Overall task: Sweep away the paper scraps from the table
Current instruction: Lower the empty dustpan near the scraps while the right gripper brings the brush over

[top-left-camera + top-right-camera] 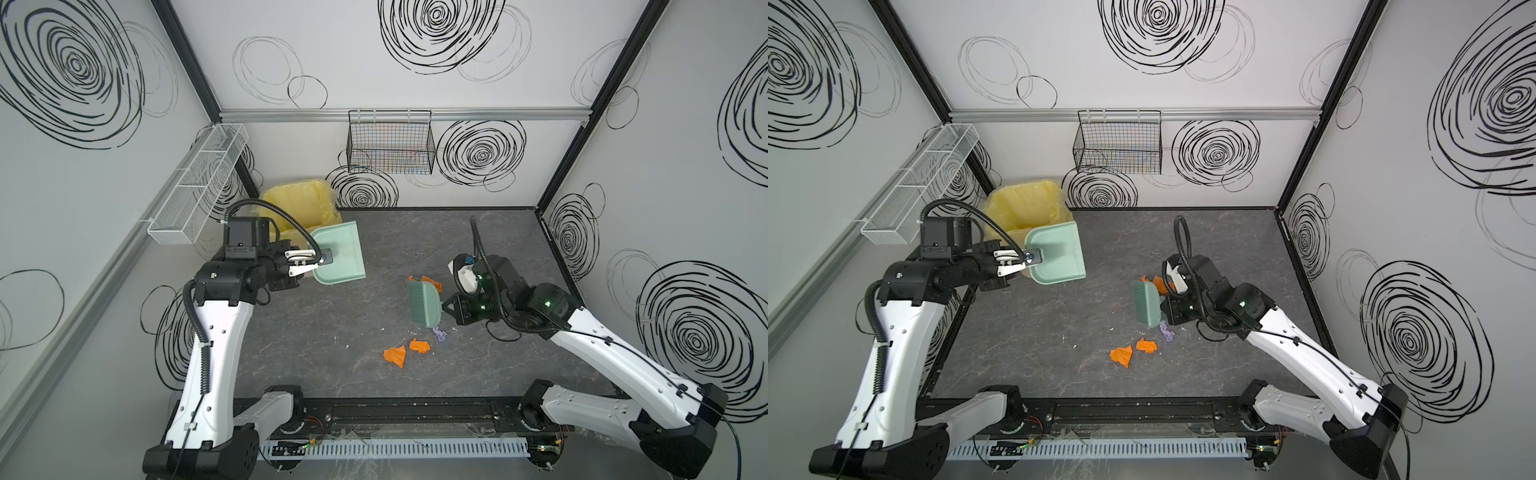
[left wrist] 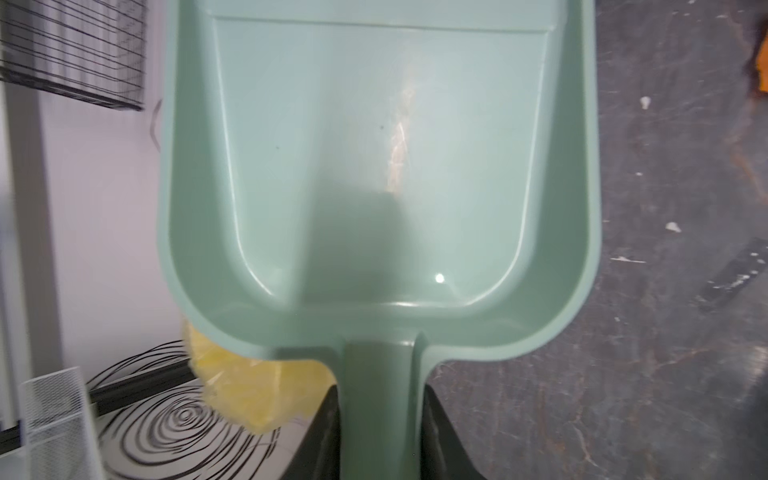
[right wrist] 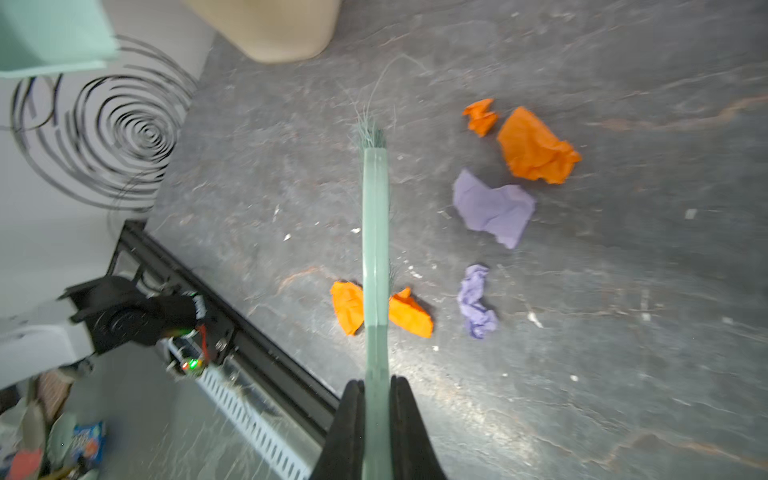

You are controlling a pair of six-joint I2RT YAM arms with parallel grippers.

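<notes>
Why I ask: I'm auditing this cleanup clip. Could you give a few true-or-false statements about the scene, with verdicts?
1. The left hand grips the dustpan by its handle. True.
2. The dustpan is full. False: it is empty.
3. The right hand grips the brush. True.
4. The table is bare. False: orange and purple scraps lie on it near the brush.

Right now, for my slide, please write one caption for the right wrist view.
Right hand holds the green brush near orange and purple paper scraps on the dark table.
</notes>
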